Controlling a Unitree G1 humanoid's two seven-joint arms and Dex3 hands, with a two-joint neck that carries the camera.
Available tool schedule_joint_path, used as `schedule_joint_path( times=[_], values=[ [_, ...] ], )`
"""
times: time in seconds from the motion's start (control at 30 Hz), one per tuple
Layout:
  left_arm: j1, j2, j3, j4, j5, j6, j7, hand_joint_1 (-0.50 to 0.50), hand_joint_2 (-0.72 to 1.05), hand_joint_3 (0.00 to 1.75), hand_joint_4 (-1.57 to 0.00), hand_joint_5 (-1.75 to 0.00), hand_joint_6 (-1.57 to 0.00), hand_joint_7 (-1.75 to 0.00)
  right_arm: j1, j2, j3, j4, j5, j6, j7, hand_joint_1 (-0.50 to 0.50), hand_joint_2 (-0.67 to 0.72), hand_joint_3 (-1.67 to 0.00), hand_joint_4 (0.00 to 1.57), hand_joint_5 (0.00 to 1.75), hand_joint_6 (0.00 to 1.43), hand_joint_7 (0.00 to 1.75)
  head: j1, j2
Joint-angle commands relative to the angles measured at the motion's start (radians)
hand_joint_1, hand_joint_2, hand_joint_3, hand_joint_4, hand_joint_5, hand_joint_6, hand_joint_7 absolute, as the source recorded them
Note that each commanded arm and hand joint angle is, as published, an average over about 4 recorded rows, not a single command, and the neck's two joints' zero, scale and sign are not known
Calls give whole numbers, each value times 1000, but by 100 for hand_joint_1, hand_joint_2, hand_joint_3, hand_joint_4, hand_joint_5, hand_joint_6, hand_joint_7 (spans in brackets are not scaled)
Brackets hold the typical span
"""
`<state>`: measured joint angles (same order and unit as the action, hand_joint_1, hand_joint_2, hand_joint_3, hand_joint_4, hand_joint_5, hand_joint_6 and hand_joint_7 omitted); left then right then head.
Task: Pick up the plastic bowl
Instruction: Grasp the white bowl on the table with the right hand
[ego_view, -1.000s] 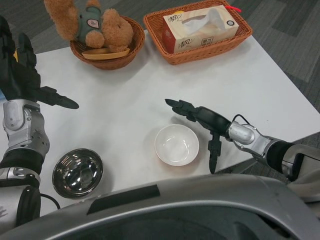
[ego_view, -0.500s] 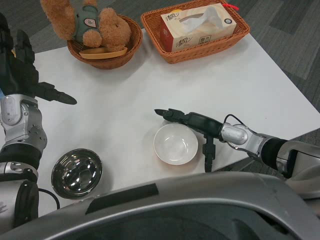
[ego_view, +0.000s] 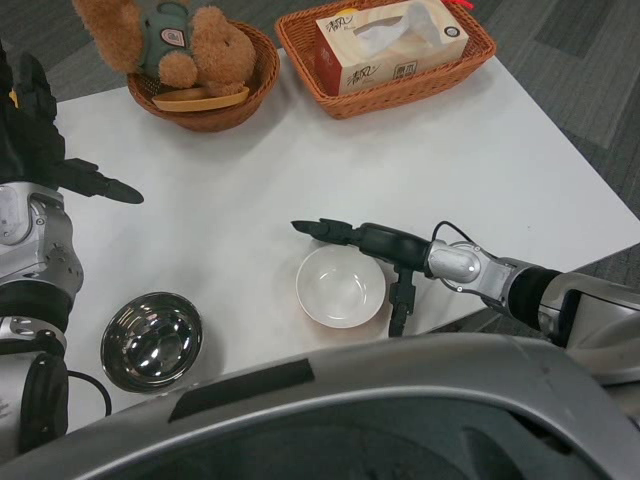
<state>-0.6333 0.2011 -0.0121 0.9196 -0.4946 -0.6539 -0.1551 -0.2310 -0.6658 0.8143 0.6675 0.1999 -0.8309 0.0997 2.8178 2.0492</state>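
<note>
One plastic bowl (ego_view: 341, 287) is sitting upright nr the table's (ego_view: 480, 170) front edge. Right hand (ego_view: 375, 255) is lying spread wide, holding nothing, fingers (ego_view: 320, 229) reaching along bowl's far rim, thumb hanging past the near-right side. Left hand (ego_view: 40, 150) is hovering open by the left edge.

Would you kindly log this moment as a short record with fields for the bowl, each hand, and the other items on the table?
target: white plastic bowl, upright on the white table, not lifted
right hand: right hand open at the bowl's far-right rim, fingers along the far side, thumb pointing down on its right; contact cannot be told
left hand: left hand open, raised over the table's left edge
other items: shiny steel bowl; brown teddy bear in round wicker basket; tissue box in rectangular wicker basket
</note>
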Motion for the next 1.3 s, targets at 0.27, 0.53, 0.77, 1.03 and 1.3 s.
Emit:
schedule_joint_path(
  times=[0.27, 0.53, 0.77, 1.03, 1.3],
  values=[
    [15, 16, -8, 1, -19, 7, -1, -50, -55, 0, 0, 0, 0, 0, -16, 39, -6, 29, 14, -25, 3, -46, -32, -56, 0, 0, 0, 0, 20, 11],
    [26, 21, -7, -1, -24, 7, -1, -50, -50, 0, 0, 0, 0, 0, -17, 48, -5, 57, 15, -55, -3, -46, -49, -73, 0, 46, 0, 5, 32, 11],
    [33, 21, -6, -2, -24, 7, -1, -50, -50, 0, 0, 0, 0, 0, -24, 48, -4, 81, 15, -79, -17, -44, -54, -91, 0, 104, 0, 24, 33, 6],
    [34, 20, -7, -2, -27, 6, -1, -50, -46, 0, 0, 0, 0, 0, -24, 42, -6, 83, 39, -89, -20, -42, -54, -97, 0, 150, 0, 61, 31, 4],
    [35, 20, -9, -2, -27, 6, -1, -50, -46, 0, 0, 0, 0, 0, -24, 43, -1, 93, 101, -112, -38, -42, -54, -109, 6, 172, 0, 93, 35, 4]
  ],
)
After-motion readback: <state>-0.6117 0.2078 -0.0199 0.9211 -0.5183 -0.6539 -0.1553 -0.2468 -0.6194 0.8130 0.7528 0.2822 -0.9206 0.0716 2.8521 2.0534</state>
